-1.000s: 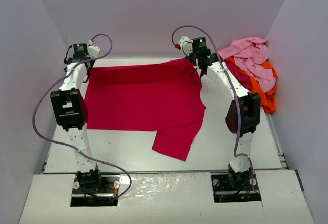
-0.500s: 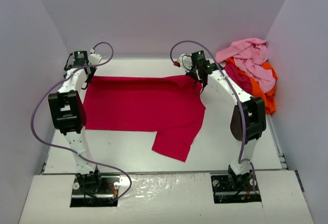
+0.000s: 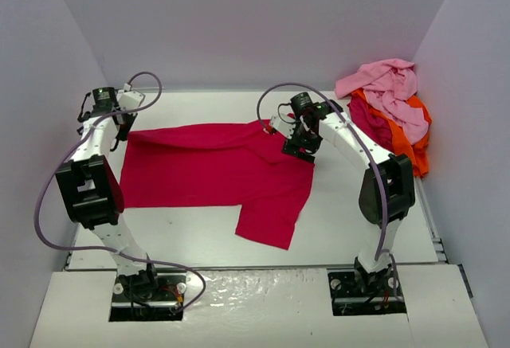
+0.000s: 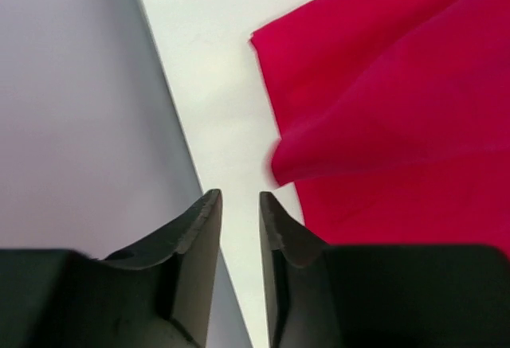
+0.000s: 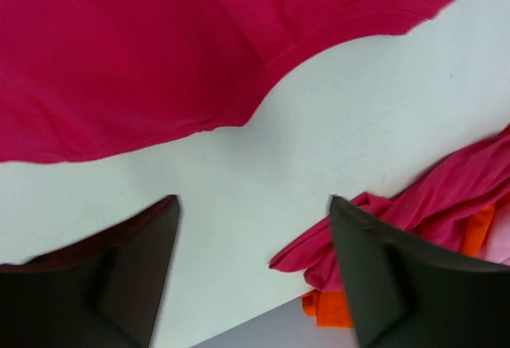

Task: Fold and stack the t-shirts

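The crimson-red t-shirt [image 3: 209, 166] lies spread flat on the white table, one sleeve pointing toward the near edge. My left gripper [image 3: 118, 129] hovers by the shirt's far left corner; in the left wrist view its jaws [image 4: 239, 198] stand a little apart with only bare table between them, and the shirt [image 4: 398, 85] lies to the right. My right gripper [image 3: 293, 149] is over the shirt's far right edge, wide open [image 5: 253, 201] and empty, with the shirt's edge [image 5: 159, 45] just beyond the fingertips.
A heap of other t-shirts sits in the far right corner: light pink [image 3: 390, 85] on top, orange [image 3: 414, 141] beneath, dark magenta [image 3: 370, 113] toward the middle. Grey walls [image 3: 48, 85] close in the table on the left, back and right.
Both grippers have opened and let go of the shirt's far edge, which now lies on the table. The left arm swung left; the right arm moved left and nearer.
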Robot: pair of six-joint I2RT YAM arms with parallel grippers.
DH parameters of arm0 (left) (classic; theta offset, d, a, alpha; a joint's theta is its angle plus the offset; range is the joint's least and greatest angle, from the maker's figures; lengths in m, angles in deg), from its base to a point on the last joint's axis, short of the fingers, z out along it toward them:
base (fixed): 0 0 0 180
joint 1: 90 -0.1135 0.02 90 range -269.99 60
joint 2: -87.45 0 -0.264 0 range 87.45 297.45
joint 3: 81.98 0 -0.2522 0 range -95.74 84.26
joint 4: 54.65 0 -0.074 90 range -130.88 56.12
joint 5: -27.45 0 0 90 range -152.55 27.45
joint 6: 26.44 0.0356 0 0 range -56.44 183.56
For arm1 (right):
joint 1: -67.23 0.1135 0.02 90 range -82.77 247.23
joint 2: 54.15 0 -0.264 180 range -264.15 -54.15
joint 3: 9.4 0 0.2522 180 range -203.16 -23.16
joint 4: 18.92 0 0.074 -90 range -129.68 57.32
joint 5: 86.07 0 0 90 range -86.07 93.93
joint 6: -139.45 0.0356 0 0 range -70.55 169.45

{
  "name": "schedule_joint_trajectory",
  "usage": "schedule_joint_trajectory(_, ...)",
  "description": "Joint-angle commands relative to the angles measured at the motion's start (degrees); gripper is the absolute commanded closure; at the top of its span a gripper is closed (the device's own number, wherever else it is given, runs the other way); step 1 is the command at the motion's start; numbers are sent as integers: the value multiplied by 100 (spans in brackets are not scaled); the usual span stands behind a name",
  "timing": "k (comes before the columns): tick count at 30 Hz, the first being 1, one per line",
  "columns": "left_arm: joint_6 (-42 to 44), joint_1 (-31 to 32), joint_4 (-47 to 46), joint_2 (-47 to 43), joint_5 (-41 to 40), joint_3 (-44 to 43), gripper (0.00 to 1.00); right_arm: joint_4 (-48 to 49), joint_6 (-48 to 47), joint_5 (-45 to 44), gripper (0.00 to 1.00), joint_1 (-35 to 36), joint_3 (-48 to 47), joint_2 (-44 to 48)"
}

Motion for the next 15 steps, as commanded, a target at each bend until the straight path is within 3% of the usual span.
schedule_joint_trajectory(1,-249,-248,-180,-392,300,-391,69,-153,30,171,49,-19,-352,275)
schedule_joint_trajectory(2,-272,-271,-129,-363,419,-505,65,-33,87,120,65,-36,-471,196)
schedule_joint_trajectory(8,-449,-273,8,-98,620,-864,57,264,310,98,78,-125,-1285,-326)
schedule_joint_trajectory(9,-484,-264,-44,-81,629,-864,58,351,388,107,94,-134,-1493,-490)
schedule_joint_trajectory(10,-485,-264,-72,-46,664,-864,58,447,390,108,94,-143,-1499,-495)
schedule_joint_trajectory(11,-544,-230,-81,57,707,-966,68,501,467,108,100,-160,-1746,-682)
schedule_joint_trajectory(15,-813,-122,211,566,706,-1618,96,615,857,-52,100,-198,-2745,-1637)
